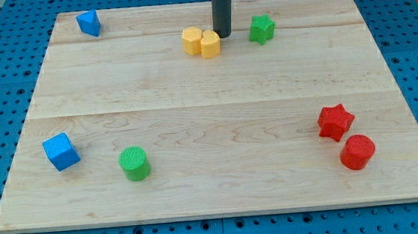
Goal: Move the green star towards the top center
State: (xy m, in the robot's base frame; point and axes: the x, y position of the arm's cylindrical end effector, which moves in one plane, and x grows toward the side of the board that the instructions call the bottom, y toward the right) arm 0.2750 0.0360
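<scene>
- My tip (223,34), the end of the dark rod, has no jaws and holds nothing; it stands just beside the 2 yellow blocks (201,41).
- The green star block (262,28) lies near the tip, to the view's right, near the wooden board's (208,102) top edge.
</scene>
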